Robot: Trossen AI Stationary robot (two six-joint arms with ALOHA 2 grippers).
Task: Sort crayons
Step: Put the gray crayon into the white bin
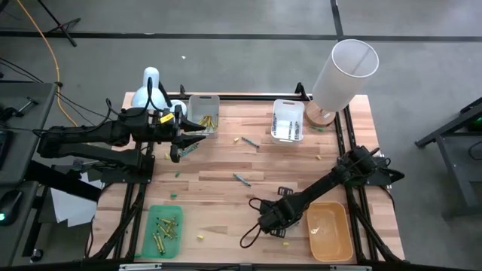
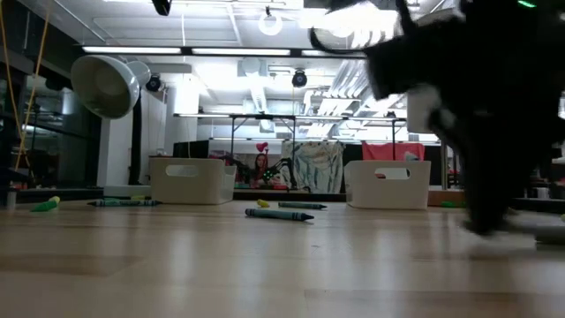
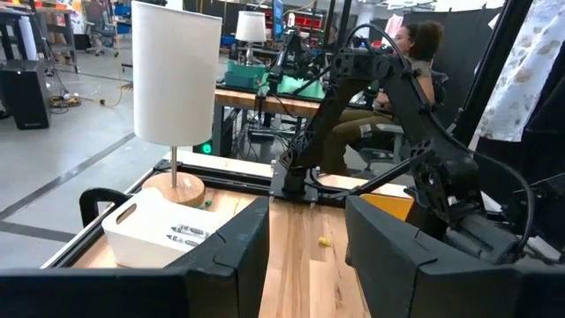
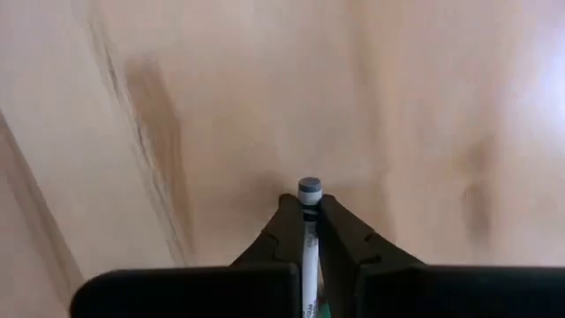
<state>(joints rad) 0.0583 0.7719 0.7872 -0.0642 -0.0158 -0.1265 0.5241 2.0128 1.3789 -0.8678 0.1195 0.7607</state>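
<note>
My right gripper points down over the table's near middle, shut on a pale grey crayon. Loose crayons lie flat on the wood: one blue-grey, another farther back, both also in the low view. Yellow and green crayons fill the green tray; more yellow ones lie in the grey tray, and grey ones in the white tray. My left gripper waits open and level at the far left, nothing between its fingers. My right gripper pinches the pale grey crayon between its two fingertips, coming from above and pointing down. The crayon's banded round end sticks out just past the fingertips. Whether the crayon rests on the wood, I cannot tell.
An orange tray stands at the near right beside the right arm. A white-shaded lamp stands at the far right corner. Small yellow bits lie near the front edge. Bare wood lies across the table's middle.
</note>
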